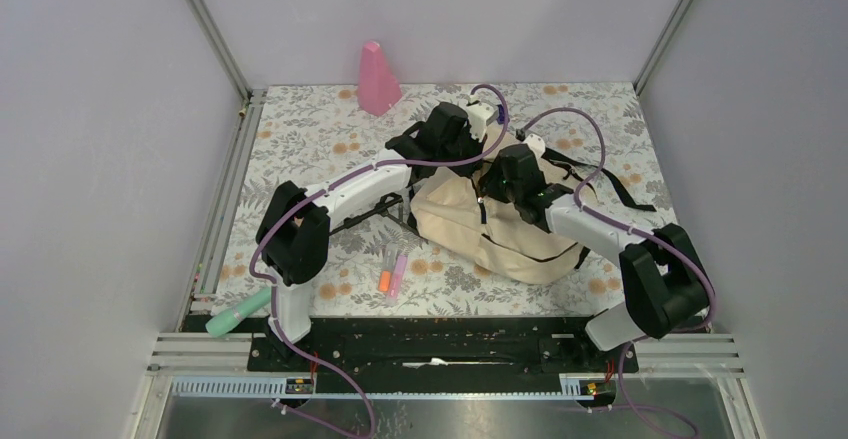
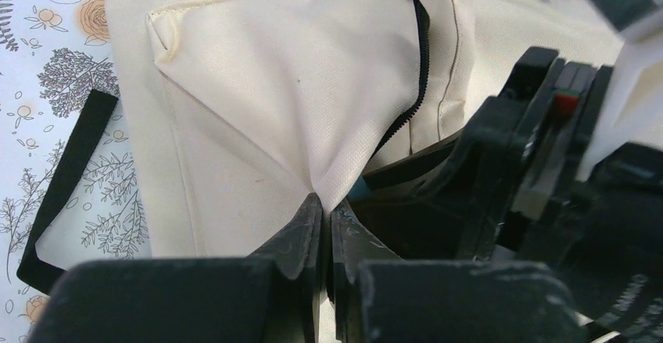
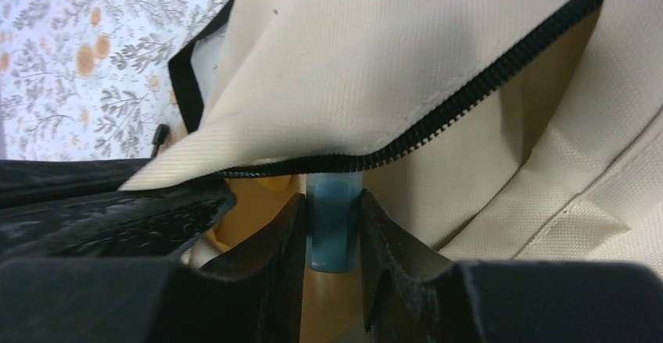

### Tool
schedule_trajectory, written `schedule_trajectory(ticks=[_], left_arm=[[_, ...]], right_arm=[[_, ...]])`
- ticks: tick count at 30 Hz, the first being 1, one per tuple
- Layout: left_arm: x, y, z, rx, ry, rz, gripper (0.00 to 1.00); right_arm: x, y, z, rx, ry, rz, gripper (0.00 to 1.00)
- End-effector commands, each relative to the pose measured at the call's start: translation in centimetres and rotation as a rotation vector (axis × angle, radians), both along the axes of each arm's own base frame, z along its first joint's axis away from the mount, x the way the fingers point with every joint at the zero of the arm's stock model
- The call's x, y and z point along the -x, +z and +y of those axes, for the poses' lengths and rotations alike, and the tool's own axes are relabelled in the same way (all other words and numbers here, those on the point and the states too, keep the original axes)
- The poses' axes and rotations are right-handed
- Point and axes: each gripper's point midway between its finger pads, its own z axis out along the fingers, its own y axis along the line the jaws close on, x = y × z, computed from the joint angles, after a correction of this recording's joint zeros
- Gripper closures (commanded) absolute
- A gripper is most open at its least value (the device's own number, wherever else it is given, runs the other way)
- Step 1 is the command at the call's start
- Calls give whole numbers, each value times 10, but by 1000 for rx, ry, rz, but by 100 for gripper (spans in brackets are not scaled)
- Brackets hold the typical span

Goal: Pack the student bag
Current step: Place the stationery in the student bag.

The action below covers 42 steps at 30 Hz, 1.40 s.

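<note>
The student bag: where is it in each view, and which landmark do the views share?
Top external: student bag at centre.
Left wrist: bag fills the upper middle; left gripper pinches its fabric.
Right wrist: bag fills top and right, above the blue-grey object in the right gripper.
Shared landmark: floral tablecloth, at left in both wrist views.
</note>
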Motion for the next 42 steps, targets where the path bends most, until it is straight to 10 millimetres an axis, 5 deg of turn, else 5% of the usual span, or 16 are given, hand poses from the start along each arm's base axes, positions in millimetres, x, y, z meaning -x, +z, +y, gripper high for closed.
schedule_trajectory(ticks=[1, 3, 8, 16, 26, 33, 42], left_arm=[[-8, 57, 0, 96, 6, -126, 100], [-8, 58, 1, 96, 6, -127, 100], [-8, 59, 1, 94, 9, -132, 100], [-8, 59, 1, 95, 8, -131, 100], [-8, 59, 2, 93, 9, -131, 100], [-9, 57, 2, 88, 13, -128, 100], [-9, 53, 2, 83, 15, -120, 100]], right_arm=[[-11, 0, -1, 19, -97, -65, 100], [-11, -3, 0, 21, -94, -60, 97], [-8, -5, 3, 14, -69, -69, 66], [-4, 5, 2, 30, -22, -118, 44], [6, 21, -7, 54, 0, -173, 45], [22, 49, -19, 132, 81, -266, 39], [65, 69, -8, 81, 268, -258, 40]])
